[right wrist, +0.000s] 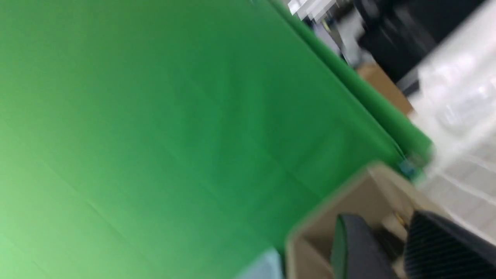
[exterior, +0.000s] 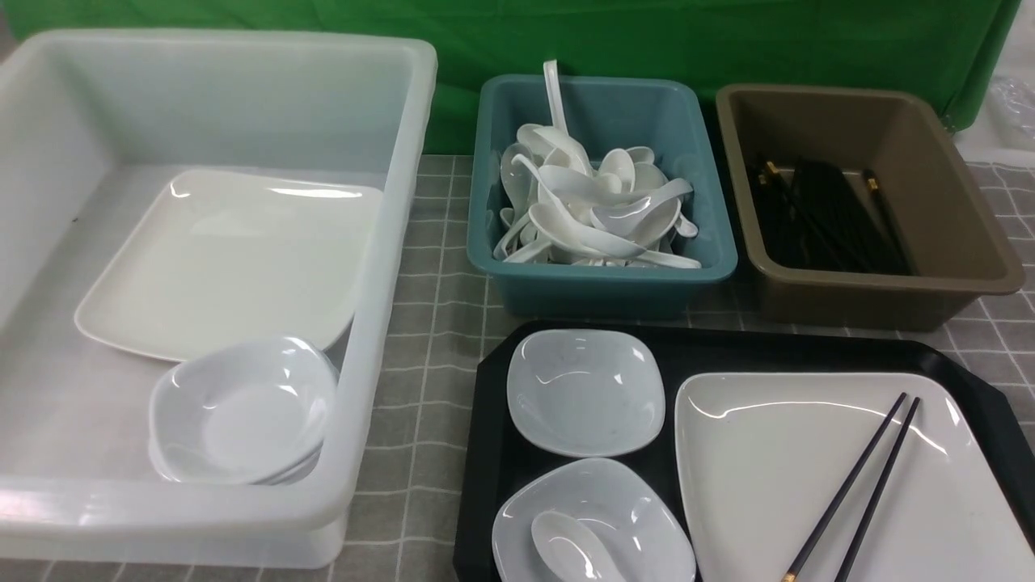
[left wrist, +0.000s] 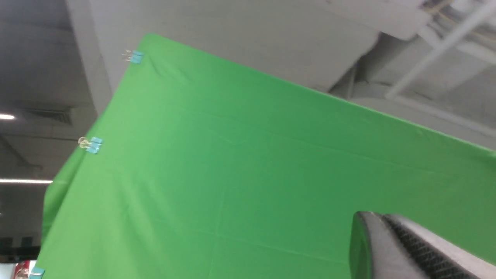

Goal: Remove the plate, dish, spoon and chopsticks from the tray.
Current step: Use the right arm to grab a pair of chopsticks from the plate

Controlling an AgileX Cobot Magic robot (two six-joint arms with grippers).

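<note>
- My left claw [left wrist: 372, 232] is pressed shut with nothing in it. Its wrist view shows it in front of the green backdrop cloth [left wrist: 252, 174].
- My right claw [right wrist: 383, 228] stands narrowly apart, with nothing between the fingers [right wrist: 352, 248]. That view is blurred, but past the claw I make out a corner of the brown plastic tub [right wrist: 372, 186].
- The big black rectangular plastic tray [exterior: 728, 343] sits at the near right of the desk, on a grey checked cloth [exterior: 437, 307].
- The large glossy white rounded-square plate [exterior: 768, 469] fills the right part of the tray.
- The pair of long thin black chopsticks [exterior: 845, 487] lies slantwise on the plate, side by side, with the gold ends nearest me.
- Two small deep white squarish dishes fill the tray's left part. The far dish [exterior: 586, 392] is empty.
- The near dish [exterior: 639, 517] holds the small glossy white soup spoon [exterior: 566, 550], bowl up.
- Beyond the tray, a teal plastic tub [exterior: 598, 275] holds a heap of white spoons [exterior: 590, 210].
- To its right, the brown tub holds black chopsticks [exterior: 825, 218].
- At far left, a big translucent white bin [exterior: 404, 242] holds a large white plate [exterior: 226, 259] and, nearer me, a stack of small white dishes [exterior: 242, 412].
</note>
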